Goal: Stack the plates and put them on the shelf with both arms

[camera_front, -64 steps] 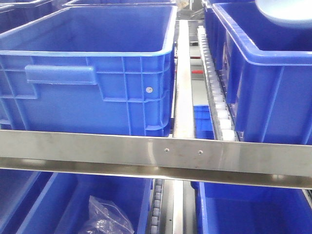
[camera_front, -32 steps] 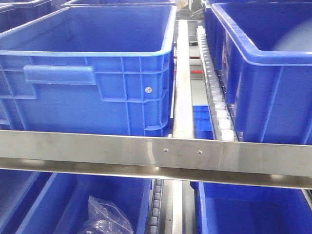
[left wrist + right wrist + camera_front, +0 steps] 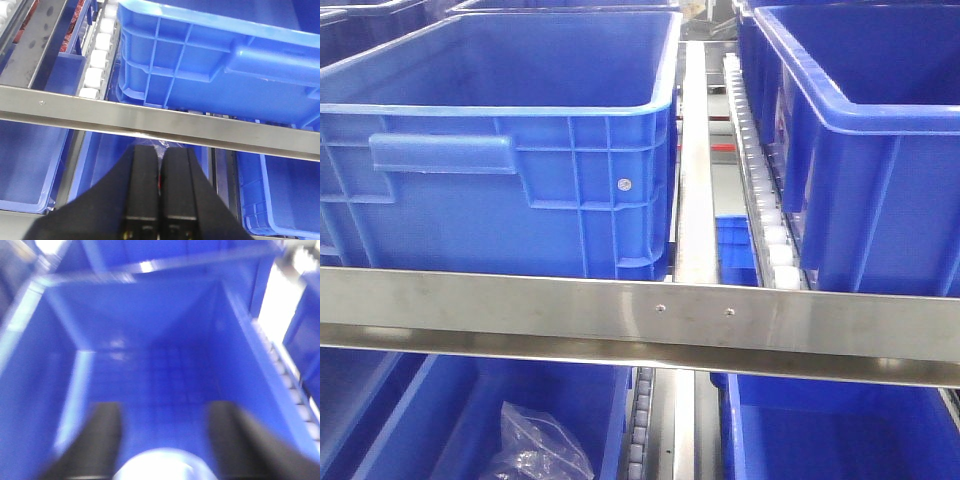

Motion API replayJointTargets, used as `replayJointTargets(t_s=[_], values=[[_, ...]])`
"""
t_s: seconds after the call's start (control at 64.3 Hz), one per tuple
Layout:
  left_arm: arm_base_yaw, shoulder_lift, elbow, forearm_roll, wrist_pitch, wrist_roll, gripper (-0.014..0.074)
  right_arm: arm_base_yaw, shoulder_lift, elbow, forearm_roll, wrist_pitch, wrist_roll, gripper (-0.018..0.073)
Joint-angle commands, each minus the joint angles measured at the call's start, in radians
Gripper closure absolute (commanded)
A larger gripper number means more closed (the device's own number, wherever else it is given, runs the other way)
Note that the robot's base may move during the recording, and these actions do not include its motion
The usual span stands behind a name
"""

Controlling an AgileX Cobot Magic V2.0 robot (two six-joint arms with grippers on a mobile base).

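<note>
The shelf shows as a brushed steel front rail (image 3: 520,305) across the front view, with no plate and no gripper in that view. In the left wrist view my left gripper (image 3: 161,150) is shut with nothing in it, its black fingers pressed together just below the same rail (image 3: 200,125). The right wrist view is blurred: my right gripper (image 3: 165,410) stands open over the inside of a blue crate (image 3: 160,340). A pale rounded shape, seemingly a plate's edge (image 3: 157,467), sits at the bottom of that view between the finger bases. I cannot tell whether it touches them.
Big blue crates (image 3: 500,150) (image 3: 860,150) stand on the upper level on either side of a steel divider (image 3: 698,160) and white roller track (image 3: 760,180). More crates sit below the rail; one holds a clear plastic bag (image 3: 535,445).
A pale plate seen above the right crate at the top right of the front view a second ago blurred and has now left that view.
</note>
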State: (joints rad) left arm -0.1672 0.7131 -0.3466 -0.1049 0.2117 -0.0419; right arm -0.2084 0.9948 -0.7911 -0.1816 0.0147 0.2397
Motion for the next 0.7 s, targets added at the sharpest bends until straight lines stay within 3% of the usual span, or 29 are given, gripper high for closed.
replayJointTargets(t_s=[0.0,0.031,0.078,0.296,0.684], values=[[-0.007,0.003,-0.03,-0.008,-0.075,-0.007,0.0514,0.001,-0.16,0.082,-0.005,-0.081,-0.002,0.0471],[-0.007,0.003,-0.03,-0.008,-0.075,-0.007,0.0514,0.001,-0.214,0.119,-0.005,-0.088,-0.002,0.053],[-0.007,0.003,-0.03,-0.008,-0.075,-0.007,0.0514,0.001,-0.28,0.189,-0.005,-0.102,-0.002,0.0489],[-0.007,0.003,-0.03,-0.008,-0.075,-0.007,0.0514,0.001,-0.54,0.367,-0.005,-0.162,-0.002,0.0512],[-0.007,0.003,-0.03,-0.008,-0.075,-0.007,0.0514,0.0,-0.634,0.408,-0.005,-0.156,-0.002,0.0512]])
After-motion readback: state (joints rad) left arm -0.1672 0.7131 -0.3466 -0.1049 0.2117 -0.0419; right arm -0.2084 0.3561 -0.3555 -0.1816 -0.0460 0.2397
